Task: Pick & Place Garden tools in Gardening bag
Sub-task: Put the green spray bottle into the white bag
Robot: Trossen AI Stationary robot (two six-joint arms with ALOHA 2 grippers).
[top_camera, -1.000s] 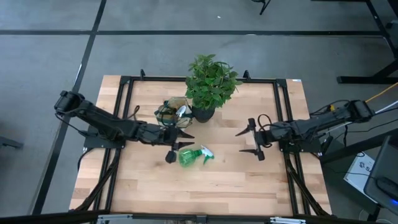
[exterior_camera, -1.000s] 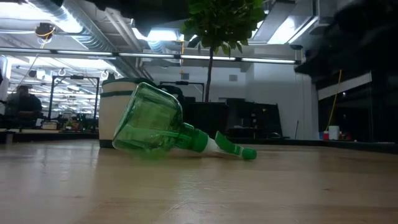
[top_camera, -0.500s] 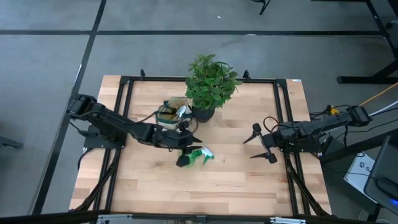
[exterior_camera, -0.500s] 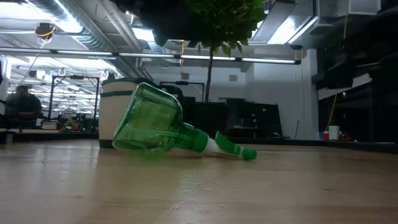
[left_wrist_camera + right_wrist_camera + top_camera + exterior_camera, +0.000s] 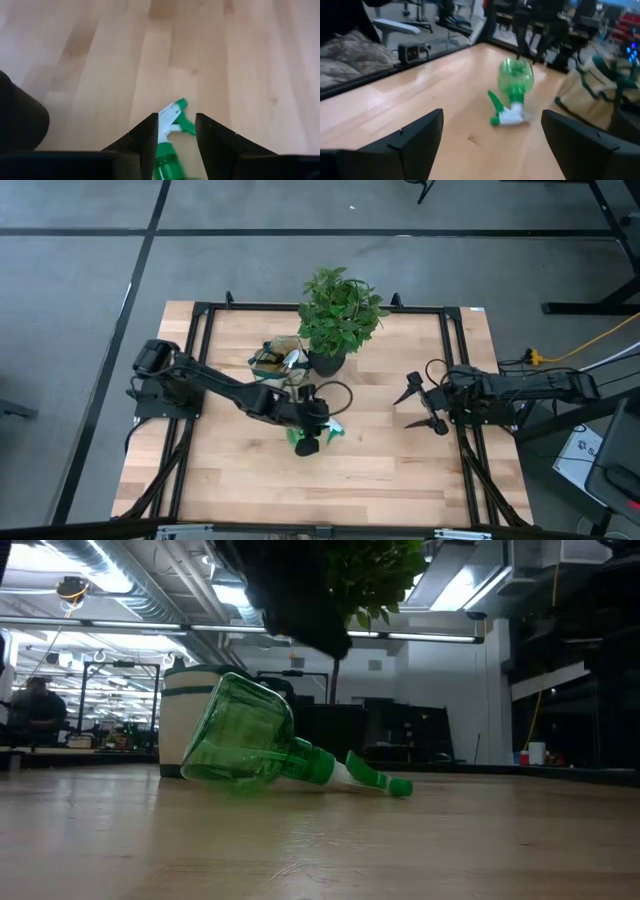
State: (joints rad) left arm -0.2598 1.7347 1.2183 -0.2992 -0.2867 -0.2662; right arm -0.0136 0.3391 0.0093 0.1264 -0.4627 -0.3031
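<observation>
The translucent green spray bottle (image 5: pixel 298 438) lies on its side on the wooden table, its white and green head (image 5: pixel 172 116) toward the right edge. My left gripper (image 5: pixel 311 436) hangs over it, fingers pointing down and open, one on each side of the bottle's neck (image 5: pixel 165 160). In the low view its dark body (image 5: pixel 300 600) is above the bottle (image 5: pixel 245 735), clear of it. The beige gardening bag (image 5: pixel 274 360) stands behind, with tools sticking out of its top. My right gripper (image 5: pixel 421 406) is open and empty near the table's right edge.
A leafy plant in a black pot (image 5: pixel 338 315) stands at the far middle, right beside the bag. A black metal frame (image 5: pixel 455 370) runs around the table. Bare wood lies between the bottle and my right gripper and along the near edge.
My left gripper has gone toward the table's right and near edges, from beside the bag to above the spray bottle, and has tipped to point down. My right gripper has drawn back a little toward the right edge. The bottle has not moved.
</observation>
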